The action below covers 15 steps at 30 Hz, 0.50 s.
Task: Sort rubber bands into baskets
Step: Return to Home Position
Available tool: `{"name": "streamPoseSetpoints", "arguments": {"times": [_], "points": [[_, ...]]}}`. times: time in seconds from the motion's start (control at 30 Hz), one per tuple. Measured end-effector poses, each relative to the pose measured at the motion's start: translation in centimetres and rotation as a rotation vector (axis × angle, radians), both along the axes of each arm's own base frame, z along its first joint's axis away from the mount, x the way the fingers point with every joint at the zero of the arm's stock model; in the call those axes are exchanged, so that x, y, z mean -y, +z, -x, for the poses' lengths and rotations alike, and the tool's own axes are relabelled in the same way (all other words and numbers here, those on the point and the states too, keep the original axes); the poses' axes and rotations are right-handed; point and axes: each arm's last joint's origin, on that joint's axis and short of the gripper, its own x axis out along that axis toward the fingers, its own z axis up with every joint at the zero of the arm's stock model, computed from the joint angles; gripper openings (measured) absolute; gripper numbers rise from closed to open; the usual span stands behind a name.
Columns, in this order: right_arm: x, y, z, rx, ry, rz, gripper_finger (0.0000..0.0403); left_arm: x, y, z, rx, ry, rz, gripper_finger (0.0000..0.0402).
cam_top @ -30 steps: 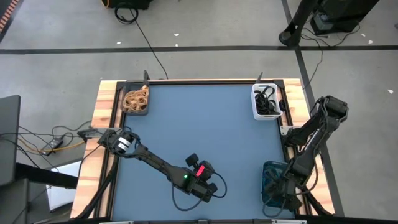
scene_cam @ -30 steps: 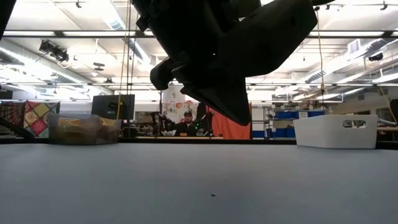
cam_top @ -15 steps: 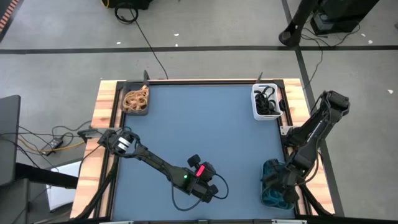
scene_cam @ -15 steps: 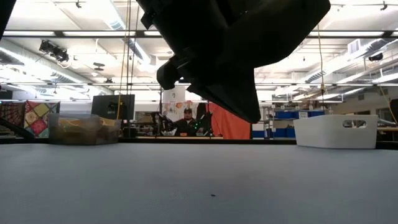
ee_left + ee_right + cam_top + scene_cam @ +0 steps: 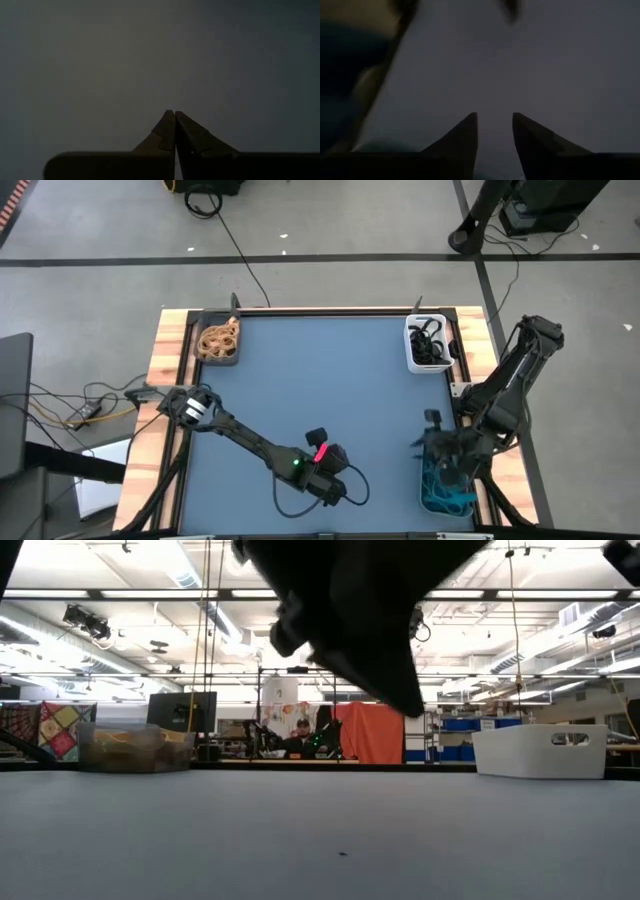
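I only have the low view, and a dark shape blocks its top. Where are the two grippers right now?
Observer: From above, the left gripper hangs over the table's near middle; the right gripper is over the teal basket, near right corner.
Operator: Open or shut?
Observer: Wrist views show the left's fingers together, the right's apart, holding nothing.
Operator: And the white one's contents?
Observer: The white basket holds black rubber bands.

You have no text, label, brand, number or sign that you can read in any of these views. The pale hanging panel (image 5: 281, 698) in the room behind your worktop (image 5: 320, 840) is too small to make out any lettering.
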Motion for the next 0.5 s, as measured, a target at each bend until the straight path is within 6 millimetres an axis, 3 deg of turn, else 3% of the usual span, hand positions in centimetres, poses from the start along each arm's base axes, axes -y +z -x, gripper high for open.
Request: {"name": "streamPoseSetpoints", "arguments": {"times": [0.2,0.5], "points": [[0.9,1.3,-0.8,0.273,-0.135,0.157,0.0126,-1.1,2.8,0.4,-0.012,-0.052,-0.054,0.0005],[1.8,3.1,-2.9,0.412,-0.123,0.180,0.0088,-5.7,6.8,1.0,-0.026,-0.085,-0.148,0.0004]]}}
